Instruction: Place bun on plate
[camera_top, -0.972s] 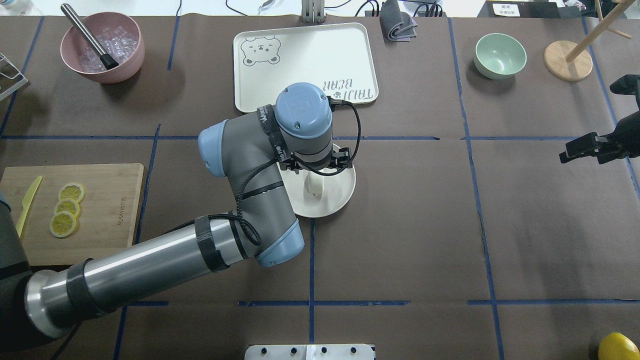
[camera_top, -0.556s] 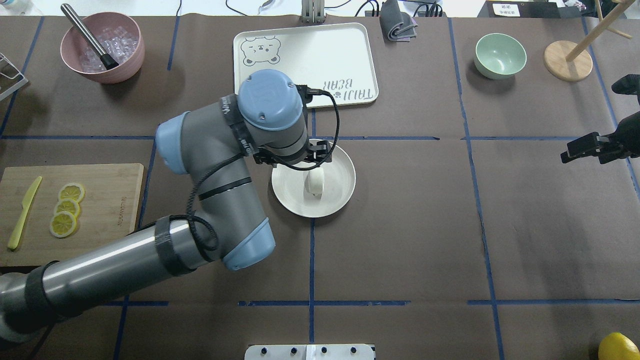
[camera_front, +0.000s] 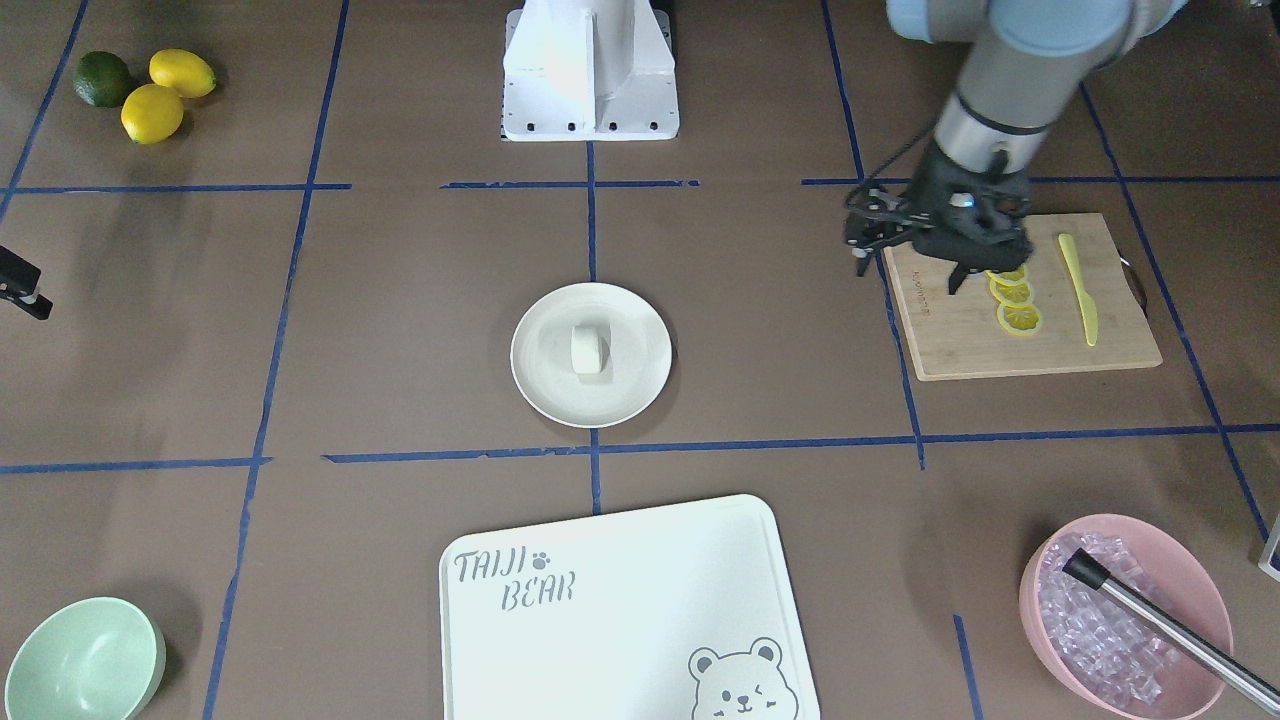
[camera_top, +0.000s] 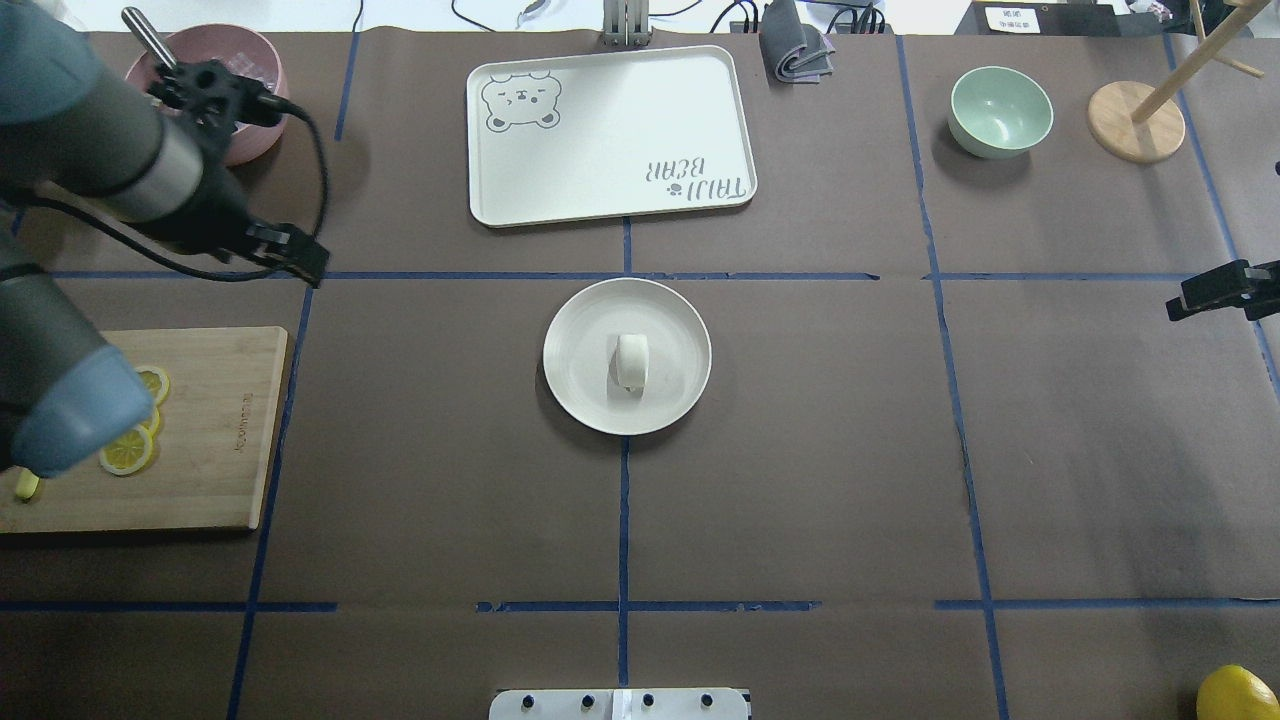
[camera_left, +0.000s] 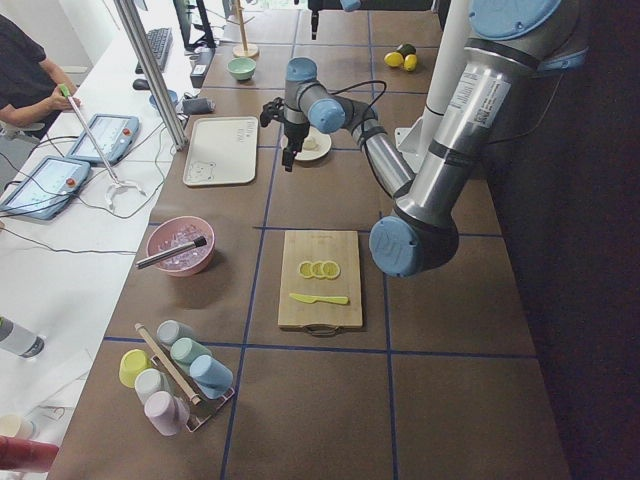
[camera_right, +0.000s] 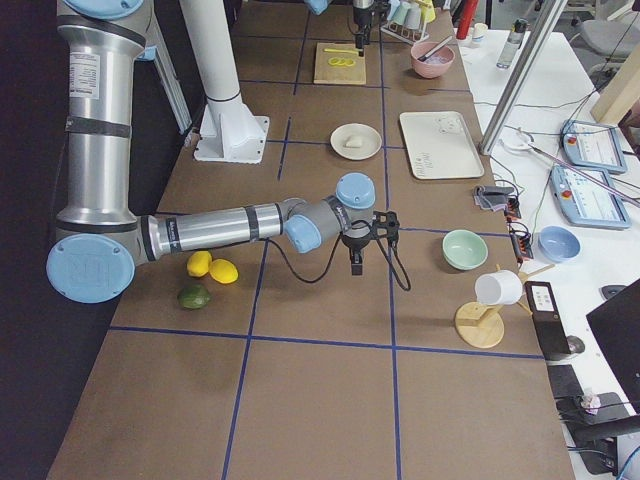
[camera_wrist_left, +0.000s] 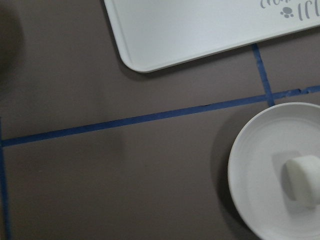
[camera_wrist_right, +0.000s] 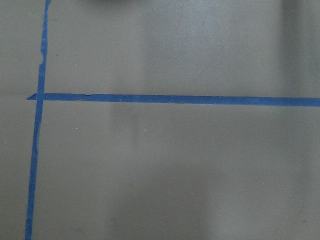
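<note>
Already your bun (camera_top: 632, 362) lies near the middle of the plate (camera_top: 580, 340). Your left gripper (camera_top: 300, 258) hangs well apart from the plate, spread and empty. The right gripper (camera_top: 1215, 290) sits equally far off, and whether it is spread or clenched cannot be told. Nothing seems left.

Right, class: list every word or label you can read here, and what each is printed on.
"TAIJI BEAR": on the white bear-print tray.
Print on the wooden cutting board: too small to read.
Text on the paper label beyond the table's far edge: too small to read.
</note>
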